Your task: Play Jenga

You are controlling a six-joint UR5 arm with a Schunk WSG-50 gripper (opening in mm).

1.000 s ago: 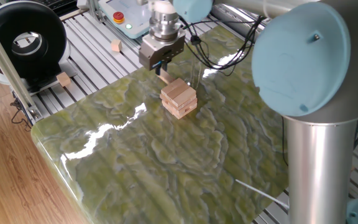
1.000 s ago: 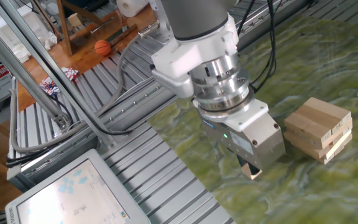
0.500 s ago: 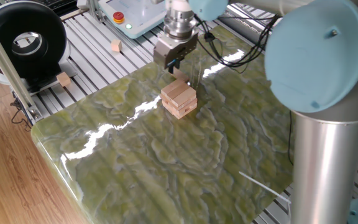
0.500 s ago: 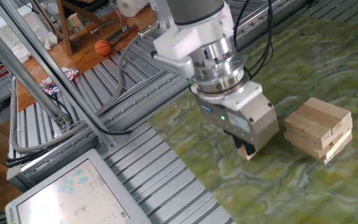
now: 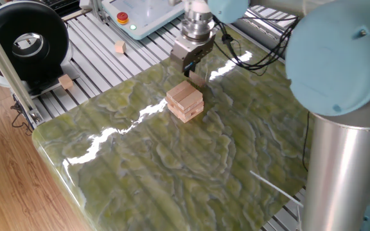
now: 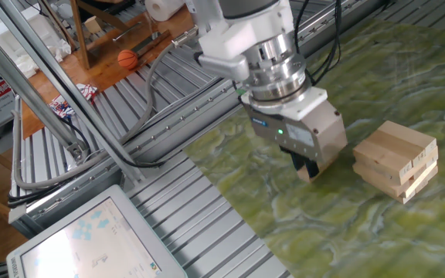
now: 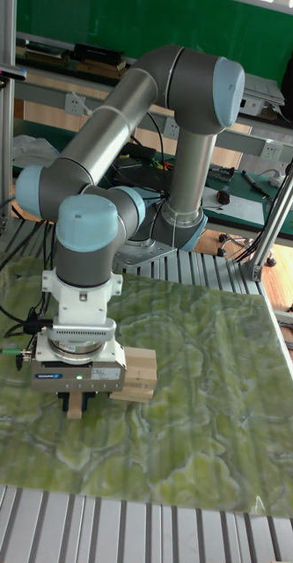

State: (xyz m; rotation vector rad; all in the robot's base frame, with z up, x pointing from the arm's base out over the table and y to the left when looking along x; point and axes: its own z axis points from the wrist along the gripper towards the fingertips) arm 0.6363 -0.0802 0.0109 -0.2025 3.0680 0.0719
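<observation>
Since a second ago the grey two-finger gripper (image 6: pixel 309 168) has carried its single pale wooden oblong block (image 6: pixel 307 171) closer to the small tower of pale crossed wooden blocks (image 6: pixel 397 160). The jaws pinch that block level; the tower stands just beside them, apart. Placing it seems still to come. The wrist points straight down over the green mottled tabletop (image 5: pixel 191 160).
</observation>
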